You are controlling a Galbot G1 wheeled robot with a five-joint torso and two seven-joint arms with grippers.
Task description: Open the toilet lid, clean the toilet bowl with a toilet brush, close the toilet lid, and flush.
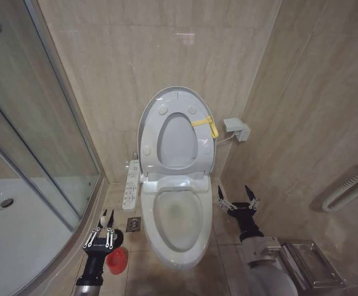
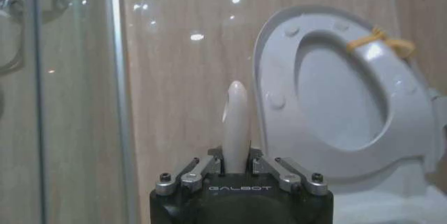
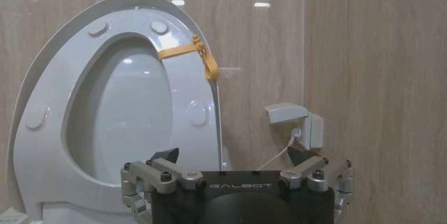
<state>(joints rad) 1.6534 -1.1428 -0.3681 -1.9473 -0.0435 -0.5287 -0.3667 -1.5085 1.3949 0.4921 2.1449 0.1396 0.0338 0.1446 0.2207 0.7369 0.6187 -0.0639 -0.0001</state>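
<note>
**Lid and seat up, left gripper on brush handle, right gripper idle and open**

Head view: we see the glossy white oval plastic toilet lid (image 1: pixel 151 114) raised against the beige tiled wall (image 1: pixel 105 74), with the white ring-shaped seat (image 1: pixel 198 139) folded up against it and a yellow strap (image 1: pixel 204 123) across the seat's right side. Below, the white ceramic oval toilet bowl (image 1: pixel 179 219) is uncovered, inside faintly discoloured. Our left gripper (image 1: pixel 106 217) is held up above the floor left of the bowl, above and to the left of the red cylindrical holder cup (image 1: pixel 117 260); its fingers are closed around the thin pale handle of the toilet brush (image 1: pixel 103 217). Dark bristle head visible just right of the fingers. Our right gripper (image 1: pixel 238 193) hangs right of the bowl, fingers spread wide, holding nothing. White control panel (image 1: pixel 130 185) is beside the bowl's left side; glass shower enclosure (image 1: pixel 18 142) is further left.

Left wrist view: the left gripper (image 2: pixel 236 162) fingers are pinched on the brush (image 2: pixel 236 124) handle, which stands upright out of them. The raised lid (image 2: pixel 269 72) and seat (image 2: pixel 405 109) are off to one side behind it.

Right wrist view: the right gripper (image 3: pixel 236 157) fingers are apart and empty. The lid (image 3: pixel 42 77), seat (image 3: pixel 188 103) and strap (image 3: pixel 183 50) are ahead; a small white wall box (image 3: pixel 300 122) with cable is beside them.
</note>
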